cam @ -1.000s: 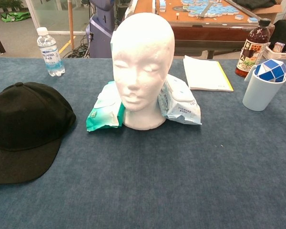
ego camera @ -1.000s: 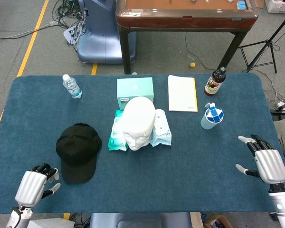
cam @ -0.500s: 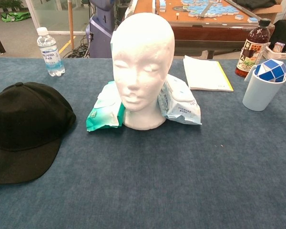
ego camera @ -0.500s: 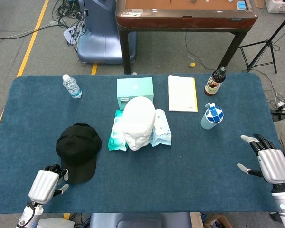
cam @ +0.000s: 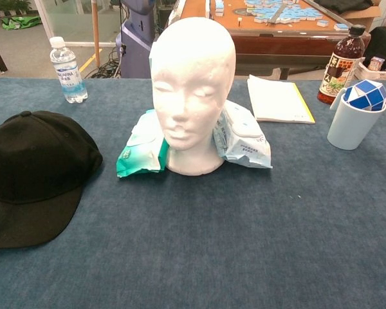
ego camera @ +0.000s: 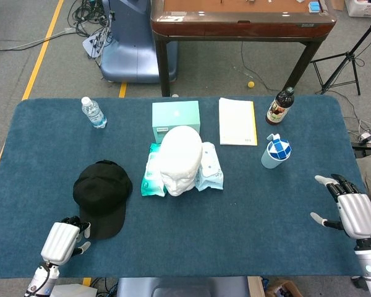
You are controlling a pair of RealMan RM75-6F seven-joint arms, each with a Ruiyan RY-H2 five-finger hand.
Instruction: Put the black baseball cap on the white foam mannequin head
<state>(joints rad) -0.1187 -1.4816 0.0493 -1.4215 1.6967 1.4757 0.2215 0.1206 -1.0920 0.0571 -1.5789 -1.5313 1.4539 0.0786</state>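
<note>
Black baseball cap (ego camera: 101, 197) lies flat on the blue table cover (ego camera: 260, 210), left of centre, brim toward the near edge. Left hand (ego camera: 63, 239) sits just beside the brim's near-left corner, fingers curled in with nothing in them; contact with the brim cannot be told. Right hand (ego camera: 350, 210) is well apart at the far right edge, fingers spread, empty. White foam mannequin head (ego camera: 180, 159) stands upright mid-table, bare, face toward the robot, to the right of the cap. Two wet-wipe packs (cam: 141, 145) flank its base, touching it. Teal tissue box (ego camera: 175, 121) just behind the head. Water bottle (ego camera: 93, 112) at far left, notebook (ego camera: 237, 121) and dark sauce bottle (ego camera: 279, 106) at far right, white cup (ego camera: 274, 152) with a blue-white puzzle toy inside.
</note>
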